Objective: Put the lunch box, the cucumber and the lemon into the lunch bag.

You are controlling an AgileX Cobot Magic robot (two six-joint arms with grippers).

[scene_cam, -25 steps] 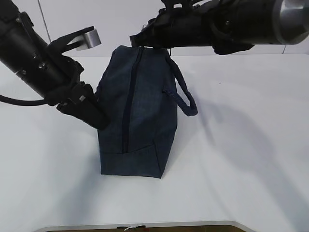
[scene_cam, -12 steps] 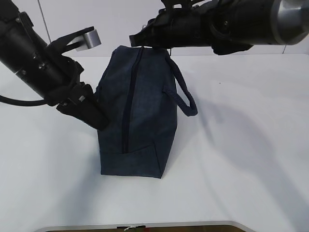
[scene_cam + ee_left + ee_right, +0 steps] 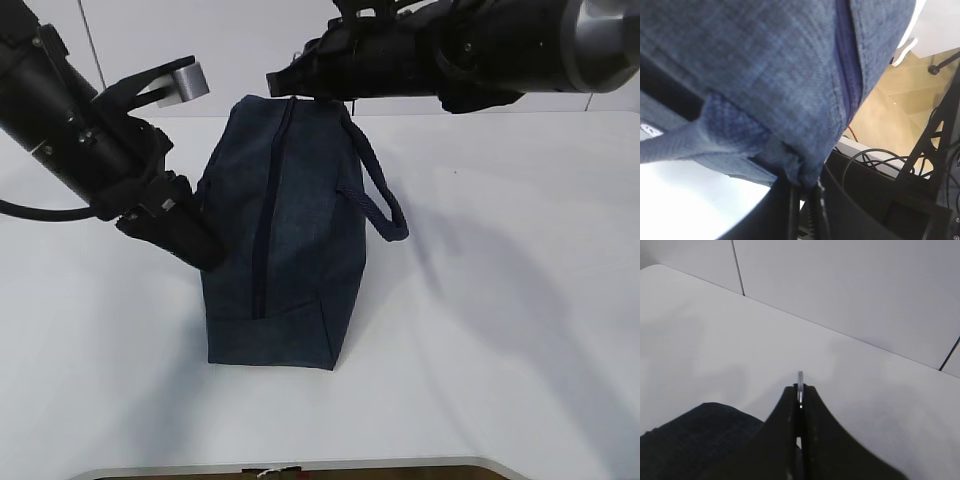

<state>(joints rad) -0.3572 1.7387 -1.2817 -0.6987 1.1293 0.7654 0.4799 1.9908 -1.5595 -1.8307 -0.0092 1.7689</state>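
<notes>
Currently the boxy dark navy fabric lunch bag (image 3: 285, 235) stands on the white table (image 3: 500, 300), zipper line uppermost and apparently closed. The left gripper (image 3: 805, 200) has its jaws clamped on a fold of fabric at the bag's side. The right gripper (image 3: 800, 395) has its jaws pressed together on the thin silver ring pull (image 3: 800, 382) at the far end. The fabric is soft and likely yields under load; hold seams, handles or the pull. Lunch box, cucumber and lemon are not visible.
</notes>
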